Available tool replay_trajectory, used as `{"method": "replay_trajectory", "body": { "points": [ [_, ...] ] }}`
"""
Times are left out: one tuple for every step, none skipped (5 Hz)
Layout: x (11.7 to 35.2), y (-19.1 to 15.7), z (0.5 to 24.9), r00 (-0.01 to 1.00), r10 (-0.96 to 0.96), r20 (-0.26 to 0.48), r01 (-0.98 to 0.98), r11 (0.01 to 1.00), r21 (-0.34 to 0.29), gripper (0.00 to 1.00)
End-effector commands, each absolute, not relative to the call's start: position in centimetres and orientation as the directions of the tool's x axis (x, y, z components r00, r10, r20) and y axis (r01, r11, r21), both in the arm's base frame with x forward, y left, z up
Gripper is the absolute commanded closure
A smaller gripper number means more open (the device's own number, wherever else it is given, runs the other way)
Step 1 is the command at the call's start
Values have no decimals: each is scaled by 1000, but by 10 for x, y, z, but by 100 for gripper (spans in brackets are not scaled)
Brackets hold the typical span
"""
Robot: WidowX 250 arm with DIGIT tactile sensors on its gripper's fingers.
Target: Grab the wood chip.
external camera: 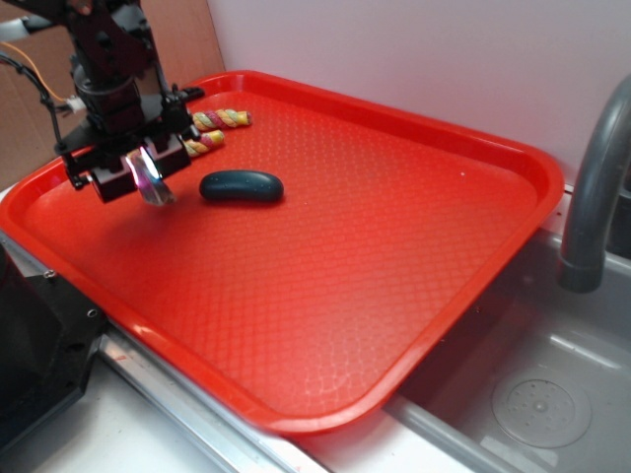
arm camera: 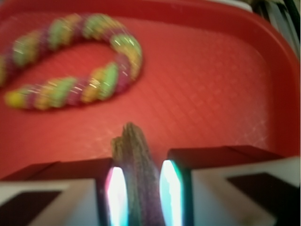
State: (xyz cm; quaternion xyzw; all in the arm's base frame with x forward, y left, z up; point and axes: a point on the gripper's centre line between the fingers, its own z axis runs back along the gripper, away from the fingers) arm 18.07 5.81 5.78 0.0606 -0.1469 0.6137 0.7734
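Spreading wide across the counter, the red tray (external camera: 414, 246) carries everything. At its far left corner the gripper (external camera: 150, 175) sits low, fingers clamped on the wood chip (arm camera: 136, 174), which pokes out pointed between the pads. Rope (arm camera: 70, 61) curls just beyond; dark pebble (external camera: 242, 186) lies beside. Best play, I reckon: hold that squeeze steady and lift straight, avoiding the rope.

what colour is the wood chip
Brown-grey with streaky grain; the wood chip shows best in the wrist view.
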Motion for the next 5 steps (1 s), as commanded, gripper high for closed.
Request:
{"method": "replay_trajectory", "body": {
  "points": [
    [194,31,145,618,760,203,-750,647,-140,100],
    [191,9,172,792,601,106,-573,792,-208,100],
    [175,-10,199,914,387,121,-356,909,-218,100],
    [164,-18,215,974,197,113,-165,956,-245,100],
    [170,-16,213,969,232,79,-208,948,-240,100]
  ]
}}
